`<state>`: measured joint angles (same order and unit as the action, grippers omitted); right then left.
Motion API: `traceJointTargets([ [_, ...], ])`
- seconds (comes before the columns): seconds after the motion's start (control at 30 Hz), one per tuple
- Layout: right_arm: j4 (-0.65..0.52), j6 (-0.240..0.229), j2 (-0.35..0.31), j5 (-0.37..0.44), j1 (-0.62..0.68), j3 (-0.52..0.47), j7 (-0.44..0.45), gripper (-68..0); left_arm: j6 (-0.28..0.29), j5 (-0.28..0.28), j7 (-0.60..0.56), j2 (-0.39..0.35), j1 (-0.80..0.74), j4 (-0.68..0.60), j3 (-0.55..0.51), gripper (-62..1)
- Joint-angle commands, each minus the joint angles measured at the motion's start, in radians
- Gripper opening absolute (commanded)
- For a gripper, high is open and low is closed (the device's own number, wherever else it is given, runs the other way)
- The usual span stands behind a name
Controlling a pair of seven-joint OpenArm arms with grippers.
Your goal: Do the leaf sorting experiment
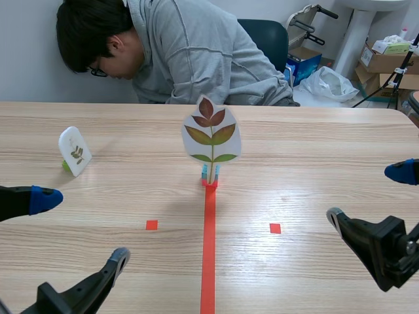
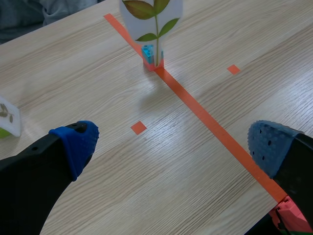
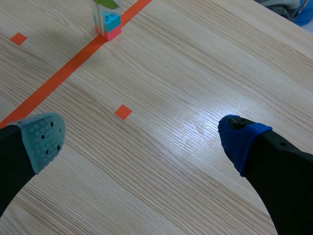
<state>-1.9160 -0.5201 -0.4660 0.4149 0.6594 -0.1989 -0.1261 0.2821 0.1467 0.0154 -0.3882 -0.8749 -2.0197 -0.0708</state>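
wood table [image 1: 314, 170] holds small leaf card [image 1: 74, 150], unseen from right wrist.

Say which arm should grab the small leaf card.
Left, probably: the small leaf card stands on the left end effector's side of the tape line; the right end effector sits beyond it. Both are open.

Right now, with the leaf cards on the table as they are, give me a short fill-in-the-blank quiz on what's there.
1. The big leaf card stands at the far ____ of the tape line.
2. The small leaf card stands on the ____ arm's side of that line.
3. The left gripper and the right gripper are both ____, holding nothing.
Missing words: end; left; open.
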Motion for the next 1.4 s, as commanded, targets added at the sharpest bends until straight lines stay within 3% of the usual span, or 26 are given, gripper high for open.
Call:
traceJointTargets([
  [0.0,-0.014,0.003,-0.013,0.007,-0.008,-0.005,0.007,-1.9,0.001,0.006,-0.010,0.005,0.014,-0.008,-0.003,1.4],
  [0.2,-0.014,0.003,-0.013,0.007,-0.008,-0.005,-0.010,-1.9,0.059,0.006,0.031,0.005,0.085,0.044,-0.001,1.4],
  [0.43,-0.014,0.003,-0.013,0.007,-0.008,-0.005,-0.011,-1.9,0.184,0.006,0.026,0.004,0.346,0.353,0.014,1.4],
  [0.7,-0.014,0.003,-0.013,0.007,-0.008,-0.005,-0.011,-1.9,0.185,-0.002,0.028,0.005,0.734,0.692,0.171,1.4],
  [0.97,-0.014,0.003,-0.013,0.007,-0.008,-0.005,-0.011,-1.9,0.181,-0.040,0.027,0.032,1.062,0.942,0.364,1.4],
  [1.2,-0.014,0.003,-0.013,0.007,-0.008,-0.005,-0.011,-1.9,0.186,-0.040,0.028,0.103,1.243,1.096,0.454,1.4],
  [1.37,-0.014,0.003,-0.012,0.003,-0.008,-0.005,-0.011,-1.9,0.219,-0.040,0.035,0.143,1.292,1.125,0.520,1.4],
])
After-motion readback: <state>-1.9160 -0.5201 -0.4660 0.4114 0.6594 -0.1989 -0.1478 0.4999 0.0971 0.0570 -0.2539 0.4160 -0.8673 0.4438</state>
